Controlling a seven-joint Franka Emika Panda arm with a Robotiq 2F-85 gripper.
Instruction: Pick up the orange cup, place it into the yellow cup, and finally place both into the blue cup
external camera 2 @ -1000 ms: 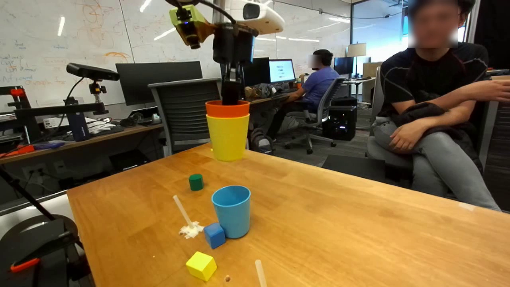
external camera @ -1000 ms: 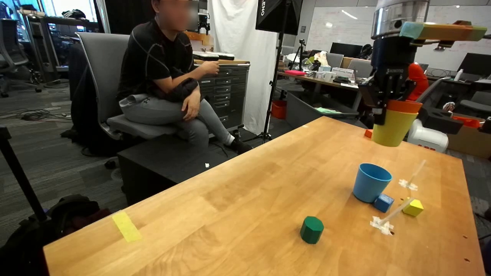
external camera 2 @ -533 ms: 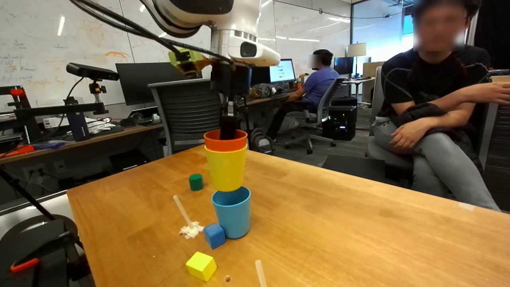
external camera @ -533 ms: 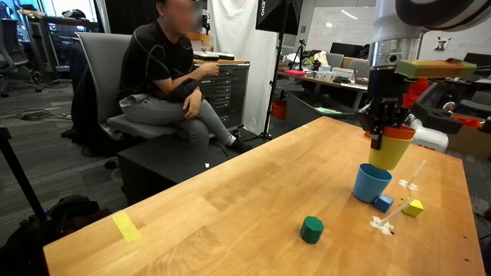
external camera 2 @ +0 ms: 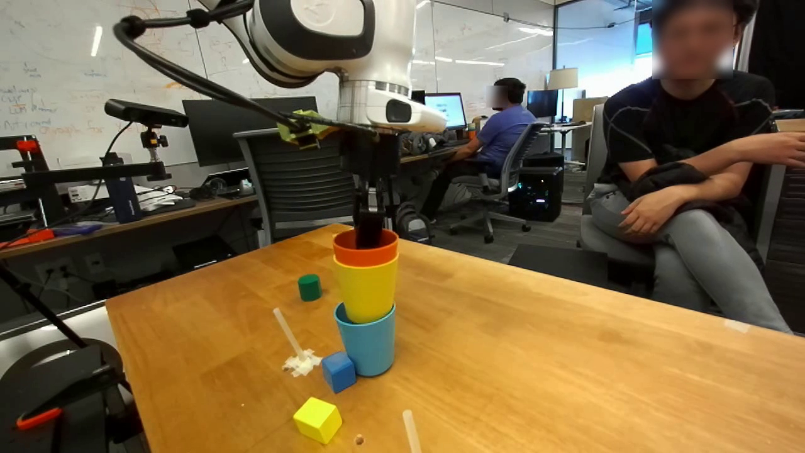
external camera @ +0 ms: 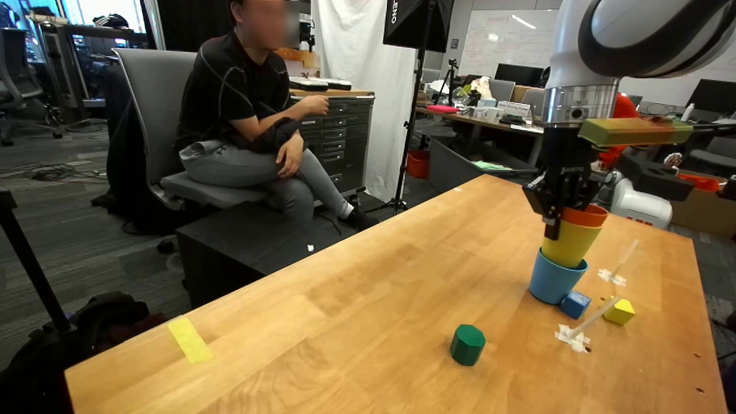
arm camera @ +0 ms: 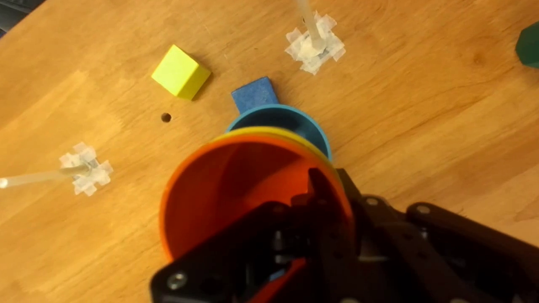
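1. Nearest, at the bottom edge of an exterior view, the tip of a pale straw (external camera 2: pixel 411 431) pokes up; in the wrist view its foot is fixed to the wooden desk (external camera 2: pixel 566 371) by white tape (arm camera: pixel 86 184).
2. A little farther off, a yellow block (external camera 2: pixel 317 419) lies near a small dark hole (external camera 2: pixel 359 440).
3. Next is a blue block (external camera 2: pixel 339 371), just beside the blue cup (external camera 2: pixel 372 349); I cannot tell whether they touch. A second straw (external camera 2: pixel 289 333), also taped down, leans up nearby.
4. The blue cup stands on the desk, mouth up.
5. Above it, the yellow cup (external camera 2: pixel 366 287) has its base at the blue cup's mouth, most of its wall over the rim. How deep the base reaches, I cannot tell.
6. The orange cup (external camera 2: pixel 361 257) is nested in the yellow cup, its rim standing proud in both exterior views.
7. The jaws point down and pinch the walls of both nested cups, one jaw inside the orange cup, its partner outside the yellow cup.
8. Beyond, a green block (external camera 2: pixel 309 287) stands apart from the cups.
9. Past the desk sits a person in a black shirt (external camera 2: pixel 679 132); farther back, a person in purple (external camera 2: pixel 506 135) sits facing a screen (external camera 2: pixel 444 108).
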